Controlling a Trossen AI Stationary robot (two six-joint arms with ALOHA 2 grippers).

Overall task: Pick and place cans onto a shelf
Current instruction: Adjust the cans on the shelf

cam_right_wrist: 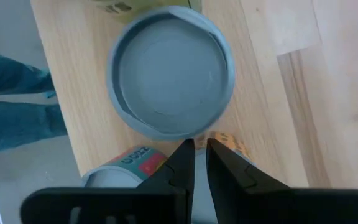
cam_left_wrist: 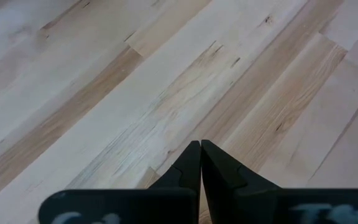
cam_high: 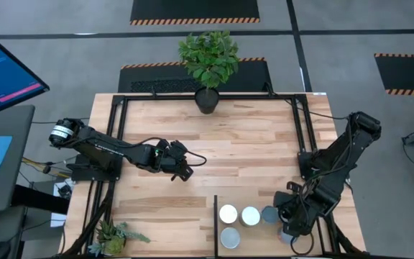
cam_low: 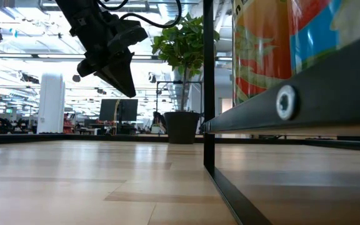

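Down at the near right corner of the table, we find our right gripper [cam_high: 293, 224] over the shelf [cam_high: 216, 223], its fingers [cam_right_wrist: 180, 163] drawn almost together with only a thin gap between them and nothing held. From the right wrist view, a grey-topped can [cam_right_wrist: 169, 78] stands upright just past the fingertips, and another can [cam_right_wrist: 126, 165] with an orange and red label lies partly hidden beneath the fingers — whether they touch it we cannot tell. From above, a row of cans sits on the shelf just beside that gripper: a white-topped one [cam_high: 228, 214], a pale one [cam_high: 250, 216] next to it, a grey one [cam_high: 269, 214] nearest the gripper, and a fourth [cam_high: 231, 237] in front of the row.

Farther in, our left gripper [cam_high: 181, 171] hangs above bare wood near the middle of the table [cam_high: 250, 144] — its fingers [cam_left_wrist: 190, 165] pressed fully together, holding nothing, well apart from the cans. In the low view it hovers clear of the tabletop.

At the far edge stands a potted plant [cam_high: 208, 61].
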